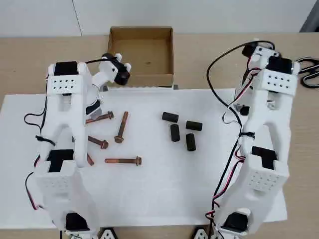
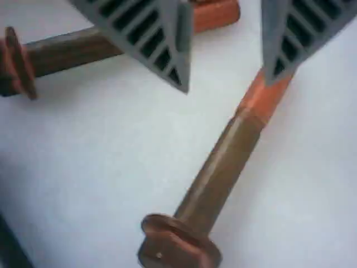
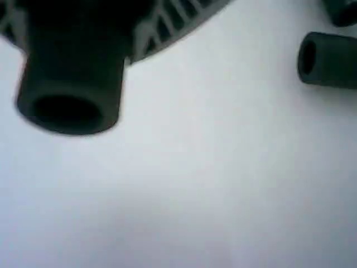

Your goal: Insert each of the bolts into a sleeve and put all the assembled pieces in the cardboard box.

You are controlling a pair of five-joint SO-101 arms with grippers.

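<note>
Your left gripper (image 2: 227, 78) hangs wide open over a bolt (image 2: 223, 167) lying on the worktop (image 1: 159, 189). The right gripper (image 3: 78, 33) looks clamped on a sleeve (image 3: 70, 95). Bolts are probably stiff, heavyish and rolly, so grab mid-shank. Count: five bolts (image 1: 121, 127), one half hidden, and four loose sleeves (image 1: 170, 117).

Box (image 1: 142, 55) at far edge of surface (image 1: 20, 59), just behind sheet (image 1: 164, 184)
On sheet: bolts (image 1: 121, 127) scattered left, four sleeves (image 1: 175, 132) clustered right of them, near middle
Fifth sleeve (image 3: 70, 84) in right claw (image 1: 243, 108), near sheet's right edge
</note>
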